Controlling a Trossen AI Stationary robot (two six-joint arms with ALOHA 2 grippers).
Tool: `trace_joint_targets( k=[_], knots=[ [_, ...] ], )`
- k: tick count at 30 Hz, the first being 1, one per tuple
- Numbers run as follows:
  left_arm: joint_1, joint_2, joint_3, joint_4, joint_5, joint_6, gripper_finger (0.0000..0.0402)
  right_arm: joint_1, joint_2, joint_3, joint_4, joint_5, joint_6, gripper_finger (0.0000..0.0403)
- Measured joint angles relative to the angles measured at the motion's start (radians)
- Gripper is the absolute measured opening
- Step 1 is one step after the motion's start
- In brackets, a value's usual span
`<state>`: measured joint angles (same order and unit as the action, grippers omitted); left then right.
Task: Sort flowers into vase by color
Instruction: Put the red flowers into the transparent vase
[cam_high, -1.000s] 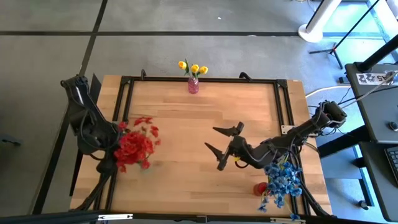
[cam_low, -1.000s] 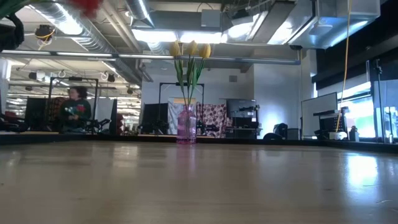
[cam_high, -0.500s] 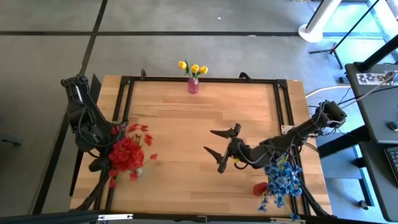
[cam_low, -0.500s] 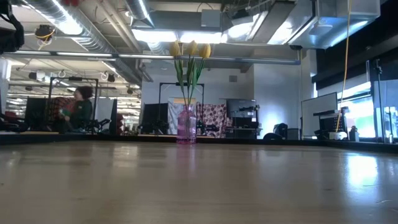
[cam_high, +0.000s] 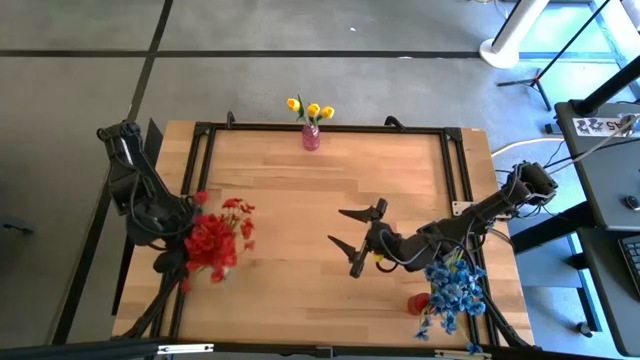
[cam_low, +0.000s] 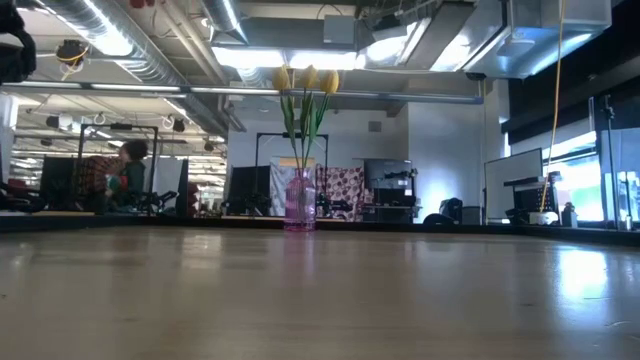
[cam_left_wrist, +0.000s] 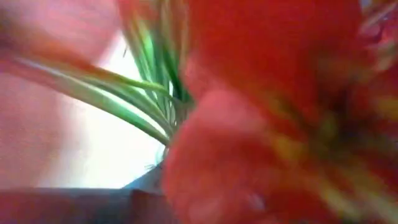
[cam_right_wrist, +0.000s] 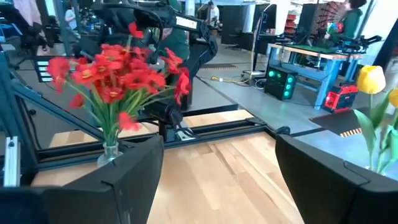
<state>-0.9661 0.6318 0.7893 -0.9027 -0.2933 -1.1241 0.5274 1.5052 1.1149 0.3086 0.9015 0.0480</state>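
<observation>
red flowers (cam_high: 213, 240): bunched at the table's (cam_high: 330, 180) left edge, right over the left gripper (cam_high: 180, 235)
left gripper: buried under the blooms, can't tell if it's gripping
right gripper (cam_high: 350, 228): fingers spread wide, holding nothing, mid-table
open room: bare wood between both arms
yellow flowers (cam_high: 310, 109): in pink vase (cam_high: 311, 137), far edge
blue flowers (cam_high: 452, 290): near-right corner, partly under the right arm
</observation>
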Motion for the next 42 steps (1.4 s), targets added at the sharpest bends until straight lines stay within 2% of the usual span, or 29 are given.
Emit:
trace_joint_targets(
  k=[4, 10, 13, 16, 24, 27, 33, 36, 42],
  knots=[
    [0.000, 0.014, -0.014, -0.005, -0.004, 0.058, 0.0131, 0.000, 0.000, 0.000, -0.013, 0.052, 0.001, 0.0308],
    [0.000, 0.014, -0.014, -0.007, 0.008, 0.083, 0.0040, 0.002, 0.000, 0.000, -0.021, 0.066, 0.001, 0.0308],
    [0.000, -0.005, -0.014, -0.008, 0.033, 0.014, 0.0017, 0.002, 0.000, 0.000, -0.021, 0.067, 0.001, 0.0308],
    [0.000, -0.011, -0.014, -0.006, 0.036, -0.025, 0.0029, -0.001, 0.000, 0.000, -0.021, 0.083, 0.002, 0.0308],
    [0.000, -0.010, -0.014, -0.015, 0.011, 0.005, 0.0123, -0.006, 0.000, 0.000, -0.022, 0.084, 0.007, 0.0308],
    [0.000, -0.011, -0.014, -0.016, 0.093, -0.008, 0.0144, -0.005, 0.000, 0.000, -0.023, 0.083, 0.008, 0.0308],
    [-0.001, -0.010, -0.014, -0.016, 0.181, -0.052, 0.0154, -0.005, 0.000, 0.000, -0.033, 0.039, -0.009, 0.0308],
    [-0.001, -0.011, -0.014, -0.024, 0.184, -0.050, 0.0153, -0.005, 0.000, 0.000, -0.031, 0.039, -0.031, 0.0308],
    [-0.001, -0.011, -0.014, -0.038, 0.173, 0.062, 0.0156, -0.005, 0.000, 0.000, -0.043, 0.053, -0.029, 0.0308]
  ],
)
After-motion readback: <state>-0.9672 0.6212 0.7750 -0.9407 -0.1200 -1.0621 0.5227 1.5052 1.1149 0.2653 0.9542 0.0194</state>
